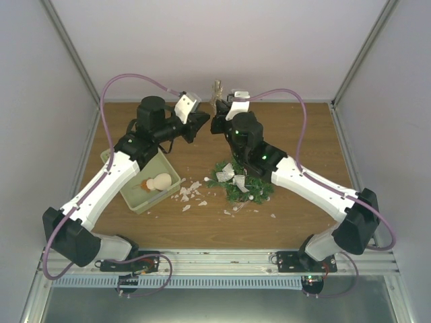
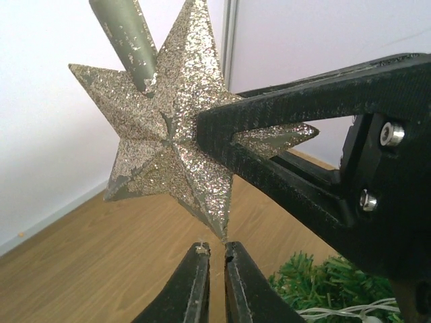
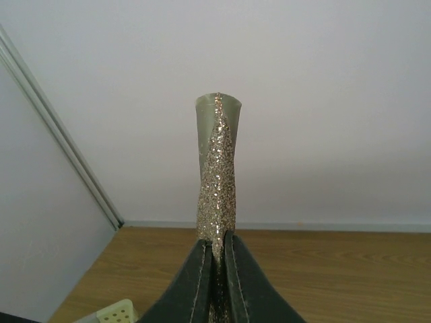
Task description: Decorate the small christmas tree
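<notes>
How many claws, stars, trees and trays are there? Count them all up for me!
Claws: 2, the left claw and the right claw
star: 1
tree: 1
tray: 1
Total: 5

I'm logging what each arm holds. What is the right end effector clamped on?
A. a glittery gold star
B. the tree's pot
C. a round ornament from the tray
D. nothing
A: in the right wrist view, the fingers of the right end effector are closed on the glitter star, which is seen edge-on and rises straight up from between them.
</notes>
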Robot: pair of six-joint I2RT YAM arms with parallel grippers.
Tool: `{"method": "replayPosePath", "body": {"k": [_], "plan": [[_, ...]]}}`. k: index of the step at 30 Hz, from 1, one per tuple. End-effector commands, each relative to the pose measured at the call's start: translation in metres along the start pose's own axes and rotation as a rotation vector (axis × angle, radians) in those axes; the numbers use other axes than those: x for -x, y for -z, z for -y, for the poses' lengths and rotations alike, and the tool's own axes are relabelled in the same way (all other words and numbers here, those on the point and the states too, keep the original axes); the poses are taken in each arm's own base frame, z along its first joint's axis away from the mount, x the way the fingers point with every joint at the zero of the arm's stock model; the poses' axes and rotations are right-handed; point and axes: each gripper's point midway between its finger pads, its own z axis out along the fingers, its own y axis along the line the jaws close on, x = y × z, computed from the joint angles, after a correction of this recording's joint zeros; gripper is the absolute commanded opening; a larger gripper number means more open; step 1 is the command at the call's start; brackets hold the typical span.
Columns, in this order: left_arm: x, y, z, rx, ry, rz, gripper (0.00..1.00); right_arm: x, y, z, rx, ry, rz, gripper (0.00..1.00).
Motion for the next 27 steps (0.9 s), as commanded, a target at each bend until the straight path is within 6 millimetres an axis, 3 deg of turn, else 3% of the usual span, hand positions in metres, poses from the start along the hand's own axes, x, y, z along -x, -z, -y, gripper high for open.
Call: {"method": "replayPosePath", "body": {"k": [1,3,6,10,15,22,27], "plan": [[0.030,0.009,0.005,0.004,-0.085,0.069,0.20,0.014,0.003,0.000,0.004,0.020,0.030,0.04],[0.039,0.013,0.006,0.010,-0.166,0.068,0.37,0.021,0.006,-0.009,0.057,0.070,0.012,0.05],[0.052,0.025,0.013,-0.005,-0.340,0.068,0.47,0.032,0.013,-0.024,0.155,0.186,-0.052,0.05],[0.055,0.042,0.024,-0.073,-0.500,0.044,0.55,0.045,0.036,-0.032,0.281,0.328,-0.137,0.02],[0.039,0.054,0.013,-0.110,-0.551,0.014,0.62,0.069,0.074,-0.023,0.429,0.394,-0.155,0.02],[0.027,0.084,-0.007,-0.271,-0.502,0.060,0.71,0.058,0.110,-0.018,0.578,0.487,-0.280,0.01],[0.028,0.091,-0.003,-0.427,-0.459,0.067,0.71,0.038,0.130,-0.025,0.696,0.482,-0.374,0.00]]}}
